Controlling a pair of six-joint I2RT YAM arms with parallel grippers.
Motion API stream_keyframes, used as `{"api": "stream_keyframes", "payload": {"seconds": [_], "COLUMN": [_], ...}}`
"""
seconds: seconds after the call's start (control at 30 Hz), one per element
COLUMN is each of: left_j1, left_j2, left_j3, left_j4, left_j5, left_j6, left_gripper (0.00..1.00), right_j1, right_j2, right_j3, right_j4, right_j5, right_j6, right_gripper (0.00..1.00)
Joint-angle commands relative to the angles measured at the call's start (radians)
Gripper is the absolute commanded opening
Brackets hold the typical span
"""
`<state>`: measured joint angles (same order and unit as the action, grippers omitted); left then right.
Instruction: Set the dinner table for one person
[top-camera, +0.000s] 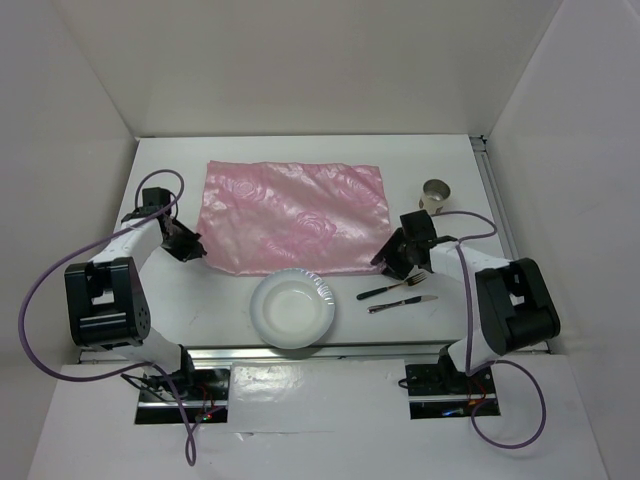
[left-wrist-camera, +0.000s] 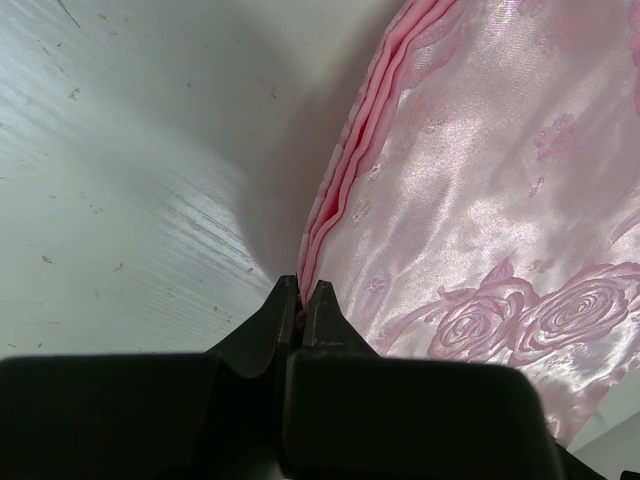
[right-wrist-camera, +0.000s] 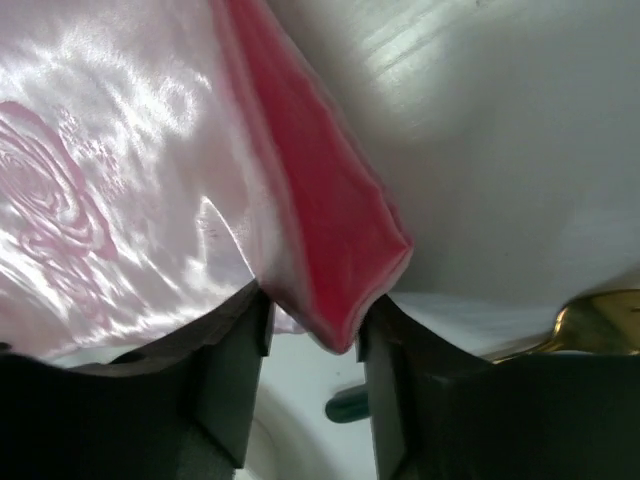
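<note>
Fingers of the left gripper are pressed together on the left edge of the pink rose-patterned cloth, with the folded layers of that edge pinched between their tips. In the overhead view this gripper sits at the cloth's near-left corner.

Right gripper: fingers stand apart, and the cloth's near-right corner hangs in the gap between them. That corner shows as a folded pink-red wedge. It appears to brush both inner faces, but the close view does not settle whether there is contact. Overhead, this gripper is at the cloth's near-right corner.

The dinner table is the white surface filling the enclosure, with a metal rail along its near edge. The cloth lies flat across its far-middle area.

Other items on the table:
- White plate, near centre, just beside the cloth's near edge.
- Fork and knife, side by side to the right of the plate, fork farther back.
- Small cup, far right, apart from the cloth.
</note>
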<state>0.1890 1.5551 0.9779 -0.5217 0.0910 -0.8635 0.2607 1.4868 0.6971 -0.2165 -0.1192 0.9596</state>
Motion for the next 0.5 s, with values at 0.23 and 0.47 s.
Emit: {"api": "stream_keyframes", "payload": {"seconds": [0.23,0.47], "left_j1": [-0.002,-0.002], "left_j2": [0.005,0.005], "left_j3": [0.021,0.057], "left_j4": [0.005,-0.004], "left_j5": [0.001,0.025], "left_j6": [0.011,0.02], "left_gripper": [0.0,0.0], "right_j1": [-0.006,-0.006], "right_j2": [0.003,-0.006], "right_j3": [-0.018,0.049], "right_j4": [-0.007,-0.007], "right_j5": [0.11,0.121], "right_j6": [0.059,0.015], "right_gripper": [0.14,0.0]}}
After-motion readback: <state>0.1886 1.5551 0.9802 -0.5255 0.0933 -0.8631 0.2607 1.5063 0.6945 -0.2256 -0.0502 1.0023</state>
